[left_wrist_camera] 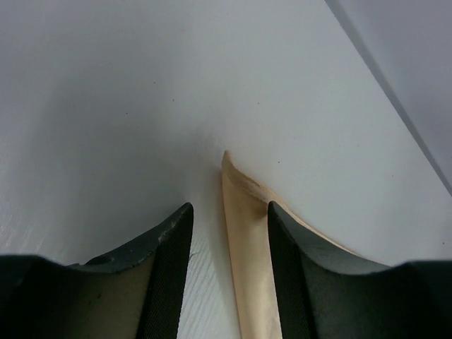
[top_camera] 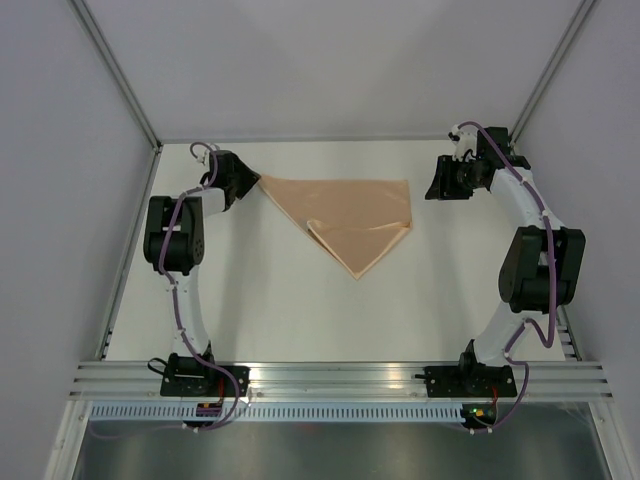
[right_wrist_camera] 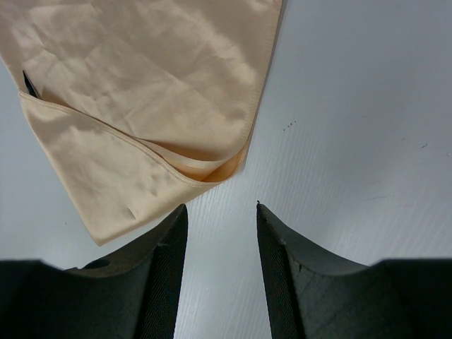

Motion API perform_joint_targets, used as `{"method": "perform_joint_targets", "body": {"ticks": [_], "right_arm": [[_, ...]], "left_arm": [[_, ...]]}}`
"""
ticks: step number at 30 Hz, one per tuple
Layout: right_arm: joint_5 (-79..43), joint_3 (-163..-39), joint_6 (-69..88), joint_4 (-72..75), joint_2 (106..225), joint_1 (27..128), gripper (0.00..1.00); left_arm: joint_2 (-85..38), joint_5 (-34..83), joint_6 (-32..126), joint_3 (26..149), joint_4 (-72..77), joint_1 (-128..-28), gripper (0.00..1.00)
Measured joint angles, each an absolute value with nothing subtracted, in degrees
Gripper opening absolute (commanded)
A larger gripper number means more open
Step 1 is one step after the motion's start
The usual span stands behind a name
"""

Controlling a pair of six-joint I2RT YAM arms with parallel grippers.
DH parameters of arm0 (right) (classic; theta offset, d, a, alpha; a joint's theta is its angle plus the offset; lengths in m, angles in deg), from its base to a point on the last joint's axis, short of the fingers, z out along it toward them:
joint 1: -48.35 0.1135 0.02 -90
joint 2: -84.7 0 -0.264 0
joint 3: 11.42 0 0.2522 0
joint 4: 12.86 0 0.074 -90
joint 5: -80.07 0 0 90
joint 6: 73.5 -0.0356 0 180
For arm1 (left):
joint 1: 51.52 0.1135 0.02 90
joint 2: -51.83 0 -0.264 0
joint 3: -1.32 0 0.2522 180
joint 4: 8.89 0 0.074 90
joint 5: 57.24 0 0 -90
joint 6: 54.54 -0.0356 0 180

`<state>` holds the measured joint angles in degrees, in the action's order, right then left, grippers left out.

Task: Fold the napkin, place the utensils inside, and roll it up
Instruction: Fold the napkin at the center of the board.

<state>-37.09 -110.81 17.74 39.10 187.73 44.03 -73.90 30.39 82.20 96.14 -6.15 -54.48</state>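
The peach-orange napkin (top_camera: 345, 215) lies folded into a triangle at the table's far middle, its point toward me. My left gripper (top_camera: 250, 180) is open at the napkin's left corner. In the left wrist view (left_wrist_camera: 229, 206) that narrow corner (left_wrist_camera: 247, 240) lies on the table between the fingers, close to the right finger (left_wrist_camera: 296, 261). My right gripper (top_camera: 432, 183) is open and empty, just right of the napkin's right corner. In the right wrist view (right_wrist_camera: 220, 206) the layered corner (right_wrist_camera: 141, 85) lies just ahead of the fingertips. The dark end of a utensil shows at the napkin's fold in the right wrist view.
Grey walls close the cell on the left, right and back, with metal posts (top_camera: 115, 70) at the back corners. A metal rail (top_camera: 330, 380) carrying both arm bases runs along the near edge. The tabletop (top_camera: 300, 310) is white.
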Motion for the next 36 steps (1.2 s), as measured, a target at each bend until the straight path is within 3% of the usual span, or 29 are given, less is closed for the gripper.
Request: {"method": "perform_joint_targets", "body": {"ticks": [17,36], "right_arm": [[-37.0,-110.8,17.8,39.1,188.0,44.5,0.50],[-34.1,-110.9,18.5,39.4,190.9,54.3,0.49]], "left_arm": [[-76.9,27.0,83.8,97.4,-9.8,-54.3,0.04],[-68.4,7.9,84.0,83.9,-36.7,-54.7,0.02]]}}
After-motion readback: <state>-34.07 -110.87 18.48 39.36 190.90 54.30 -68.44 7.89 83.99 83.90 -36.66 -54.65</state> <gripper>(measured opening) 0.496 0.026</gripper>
